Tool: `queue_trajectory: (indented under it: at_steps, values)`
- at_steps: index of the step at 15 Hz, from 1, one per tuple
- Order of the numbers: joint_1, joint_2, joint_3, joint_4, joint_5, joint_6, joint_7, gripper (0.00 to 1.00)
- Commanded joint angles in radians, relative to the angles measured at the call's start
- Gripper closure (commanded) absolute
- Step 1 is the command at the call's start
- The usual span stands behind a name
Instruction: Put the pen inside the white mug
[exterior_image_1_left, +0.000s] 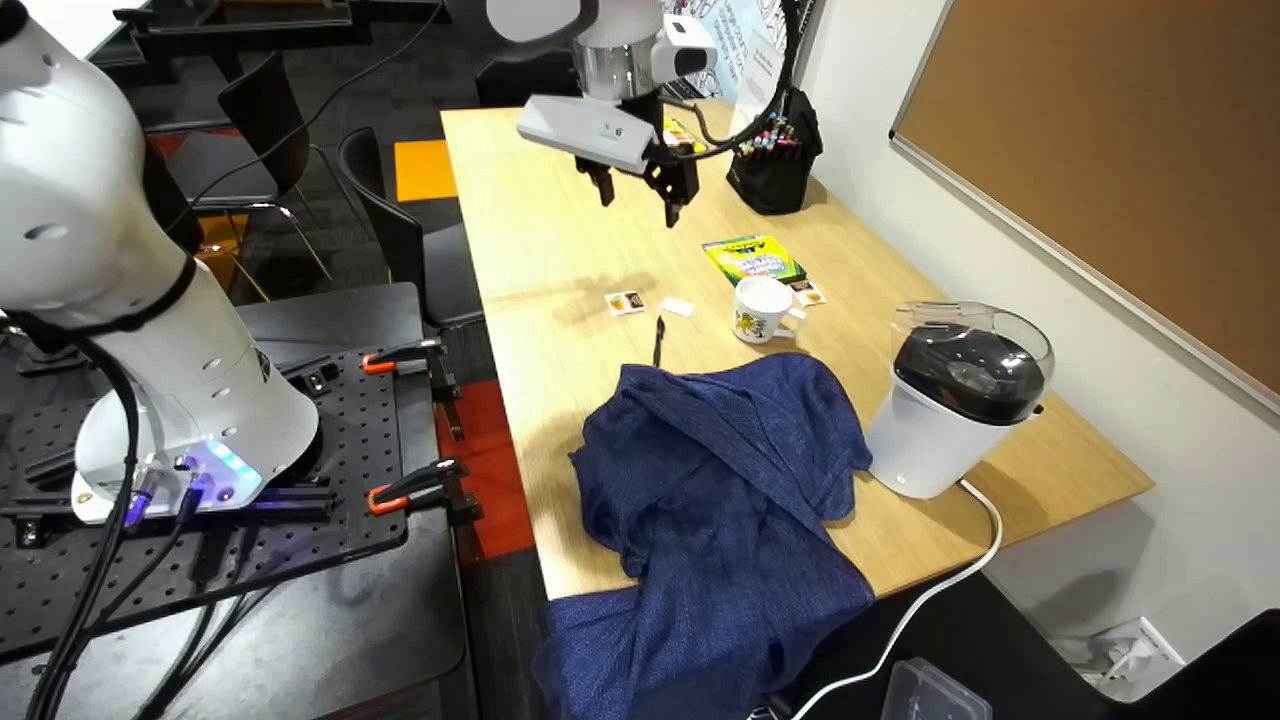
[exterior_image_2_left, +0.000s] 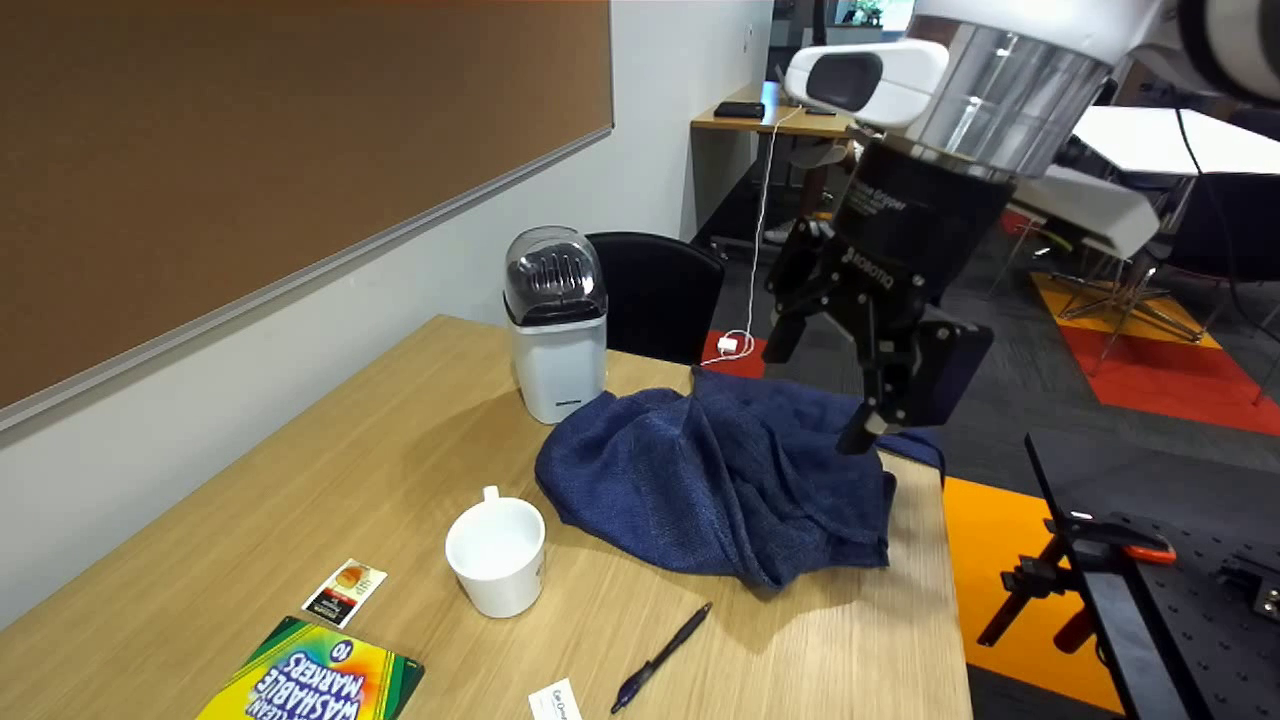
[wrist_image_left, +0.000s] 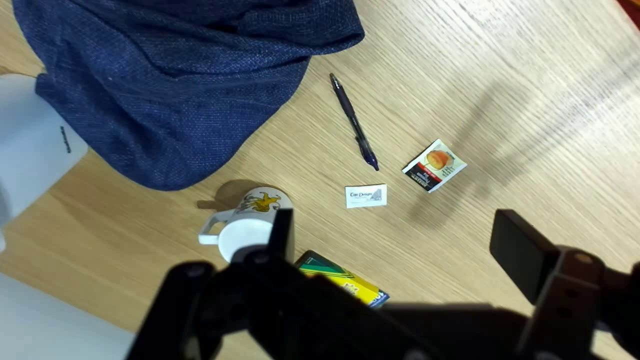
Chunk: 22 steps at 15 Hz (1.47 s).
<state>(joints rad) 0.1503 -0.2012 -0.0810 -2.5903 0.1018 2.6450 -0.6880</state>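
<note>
White rounded arm (exterior_image_1_left: 80, 180), black hand (exterior_image_1_left: 640, 206)
Pale ROBOTIQ lettering (exterior_image_2_left: 868, 268) marks the hand, near a shiny silver collar (exterior_image_2_left: 1010, 100); the base (exterior_image_1_left: 195, 420) shows black cables (exterior_image_1_left: 131, 425) and a glowing blue light strip (exterior_image_1_left: 232, 462).

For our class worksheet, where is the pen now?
In the wrist view, the pen lies up and right of the white mug, between the blue cloth and the white card.
</note>
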Motion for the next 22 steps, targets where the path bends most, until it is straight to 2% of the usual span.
queue_trajectory:
  at_steps: [1,2,3,4,14,15,22]
  values:
    - [0.029,0.11,-0.021,0.036,0.128,0.033,-0.168,0.0]
    - [0.02,0.136,-0.013,0.045,0.156,0.023,-0.2,0.0]
    - [-0.011,0.076,0.014,0.011,0.107,0.013,-0.136,0.0]
    - [-0.014,0.1,0.018,0.017,0.126,0.012,-0.161,0.0]
    - [-0.016,0.146,0.03,0.044,0.145,0.023,-0.197,0.0]
    - [-0.024,0.175,0.04,0.053,0.097,0.047,-0.174,0.0]
    - [-0.057,0.375,0.121,0.12,0.06,0.198,-0.277,0.0]
